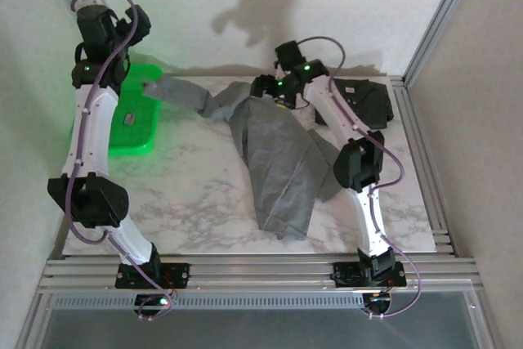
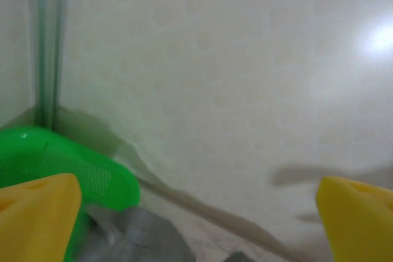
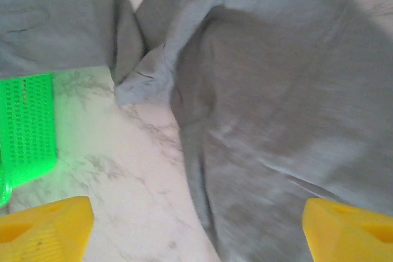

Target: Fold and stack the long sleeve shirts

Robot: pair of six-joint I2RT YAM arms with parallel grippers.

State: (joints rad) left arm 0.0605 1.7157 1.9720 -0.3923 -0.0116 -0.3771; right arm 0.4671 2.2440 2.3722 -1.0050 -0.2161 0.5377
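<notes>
Yellow wedge fingers (image 3: 43,225) (spread wide) above rumpled grey shirt (image 3: 276,90).

Nothing legible anywhere. No lettering or numbers to make out on grey shirt (image 3: 276,121), between right fingertips. Small dark patch (image 1: 131,120) on tray (image 1: 139,146): possibly a label, too small to read.

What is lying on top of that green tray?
One sleeve of the grey shirt drapes over the far right corner of the green tray. A small dark item lies inside, too small to identify. The left arm covers the tray's left side.
</notes>
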